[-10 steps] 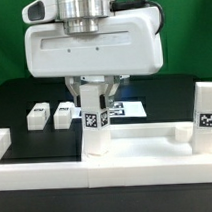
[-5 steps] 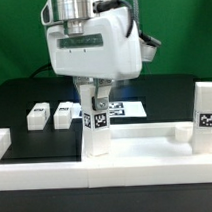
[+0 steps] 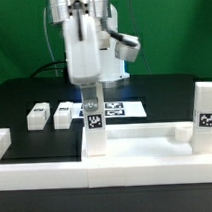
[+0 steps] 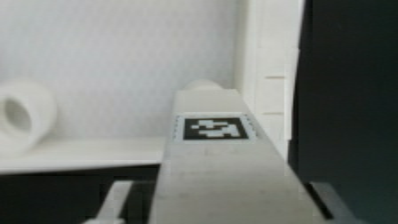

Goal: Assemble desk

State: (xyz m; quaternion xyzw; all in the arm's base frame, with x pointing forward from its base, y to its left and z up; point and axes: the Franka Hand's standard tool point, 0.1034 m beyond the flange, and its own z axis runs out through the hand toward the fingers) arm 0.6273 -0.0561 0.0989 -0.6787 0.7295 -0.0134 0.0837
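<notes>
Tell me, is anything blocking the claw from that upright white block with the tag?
Nothing visible does. The gripper is closed on the leg, which stands upright on the tabletop.

Bright even light; both views soft, blurry.

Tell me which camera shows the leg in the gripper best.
The exterior view: the leg stands upright on the tabletop, seen nearly whole, tag visible. The wrist view shows only one tagged face up close, foreshortened.
</notes>
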